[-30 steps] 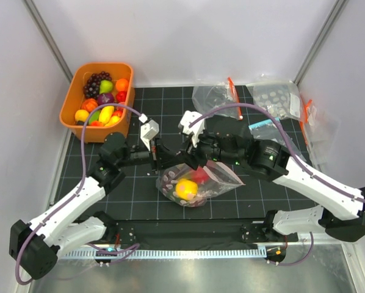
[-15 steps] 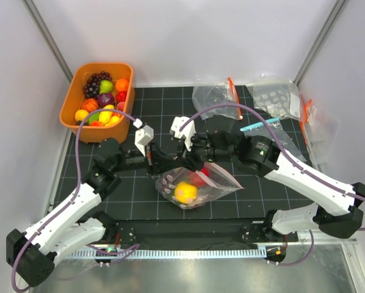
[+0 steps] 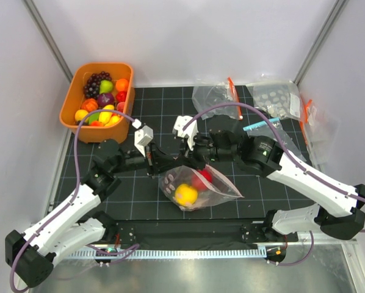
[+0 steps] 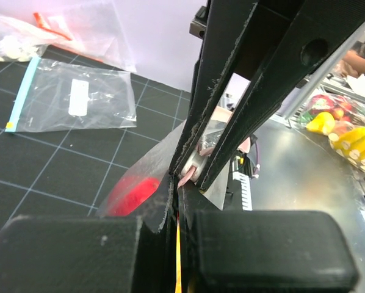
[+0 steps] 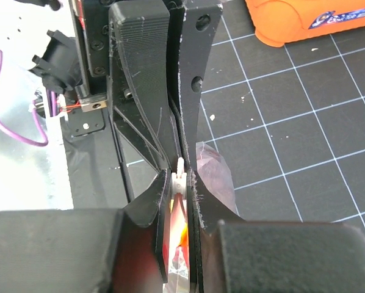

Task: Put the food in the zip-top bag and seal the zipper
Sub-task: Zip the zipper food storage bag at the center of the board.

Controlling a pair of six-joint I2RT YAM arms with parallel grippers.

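Left gripper (image 3: 159,166) pinches the bag's (image 3: 201,188) zip strip (image 5: 180,171), fingers pressed together; right gripper pinches the zip slider, fingers slightly apart. Orange tub (image 3: 69,102) sits back left and spare bags (image 3: 214,96) back right, both well apart.

The top camera looks steeply down from above and behind both arms, far enough back to take in the left gripper (image 3: 160,166), the right gripper (image 3: 185,161) and the zip-top bag (image 3: 201,188) just beneath them; each wrist camera sits behind its own fingers, looking along them at very close range; all three views share the bag's edge between the two grippers
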